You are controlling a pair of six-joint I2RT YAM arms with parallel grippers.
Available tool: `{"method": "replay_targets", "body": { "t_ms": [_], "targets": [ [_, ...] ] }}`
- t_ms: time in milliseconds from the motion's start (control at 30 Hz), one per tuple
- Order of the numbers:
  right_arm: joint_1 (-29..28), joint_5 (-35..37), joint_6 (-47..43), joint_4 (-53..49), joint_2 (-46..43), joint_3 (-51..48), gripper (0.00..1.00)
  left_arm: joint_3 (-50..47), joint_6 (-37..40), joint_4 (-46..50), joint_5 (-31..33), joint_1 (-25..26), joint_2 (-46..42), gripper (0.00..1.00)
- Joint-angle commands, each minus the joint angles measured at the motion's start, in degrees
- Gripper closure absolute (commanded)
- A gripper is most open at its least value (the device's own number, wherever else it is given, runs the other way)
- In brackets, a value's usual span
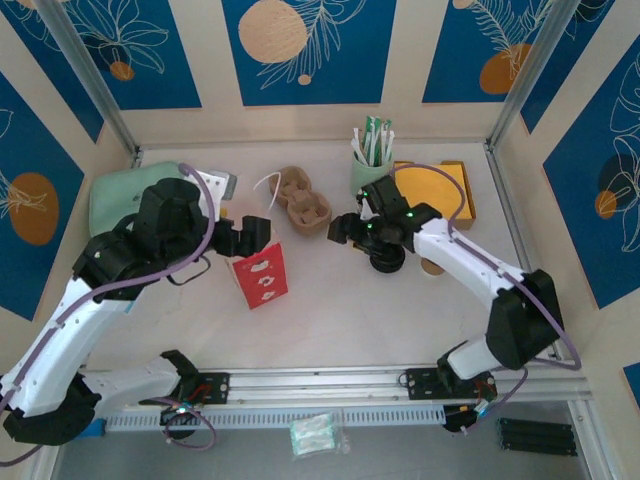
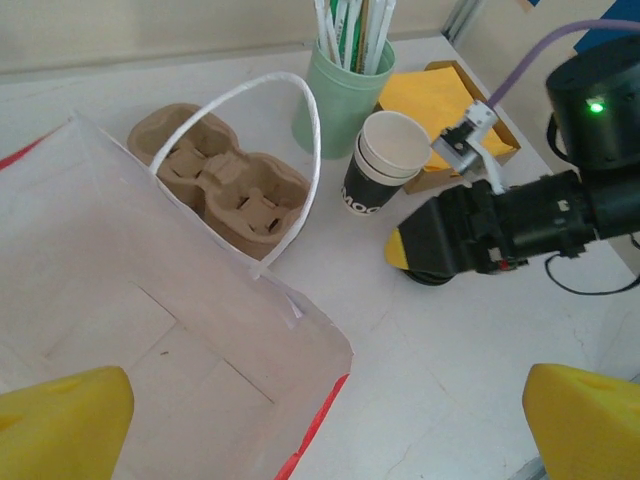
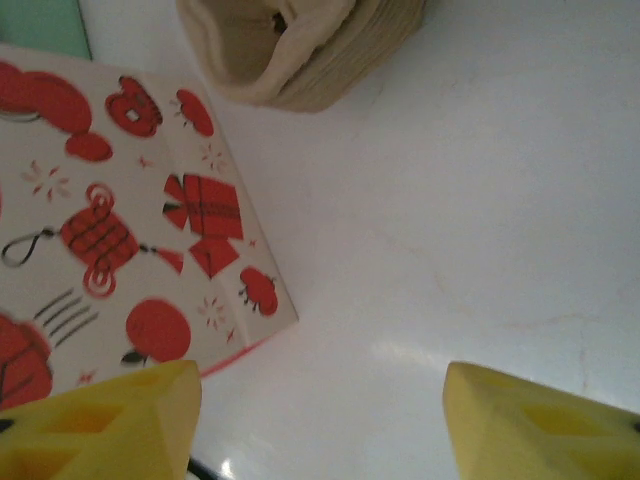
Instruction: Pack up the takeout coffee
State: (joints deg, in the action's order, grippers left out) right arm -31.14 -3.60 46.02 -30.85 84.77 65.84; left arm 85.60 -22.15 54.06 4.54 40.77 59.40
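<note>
Straws [image 2: 350,30] upright in green cup [image 2: 335,110]; open-mouthed bag [image 2: 100,250] beneath wide left claw [image 2: 325,425]; right claw [image 3: 325,420] only partly open.

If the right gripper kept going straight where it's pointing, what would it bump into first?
Probably the bare table, just beside the red-and-white bag. The right gripper seems tilted down; the cardboard cup carrier lies farther on, though depth is unclear.

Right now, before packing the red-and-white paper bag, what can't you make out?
- Top view: the dark round thing under the right gripper is partly covered by it; lidded cup or loose lid, unclear.
- Right wrist view: the brown cardboard cup carrier is blurred and cut by the top edge.
- Left wrist view: the red-and-white paper bag runs past the left edge; lettering on the lidless white cup's dark band is too small to read.
</note>
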Motion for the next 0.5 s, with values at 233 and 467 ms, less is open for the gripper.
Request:
{"method": "replay_targets", "body": {
  "t_ms": [233, 467],
  "targets": [
    [-2.61, 7.82, 6.22, 3.04, 13.01, 9.85, 0.55, -3.45, -2.94, -6.77, -3.20, -0.04, -0.16, 0.00],
    [-3.85, 10.27, 6.80, 0.40, 19.17, 15.83, 0.60, -3.56, -2.72, -7.74, -4.70, -0.07, 0.11, 0.01]
  ]
}}
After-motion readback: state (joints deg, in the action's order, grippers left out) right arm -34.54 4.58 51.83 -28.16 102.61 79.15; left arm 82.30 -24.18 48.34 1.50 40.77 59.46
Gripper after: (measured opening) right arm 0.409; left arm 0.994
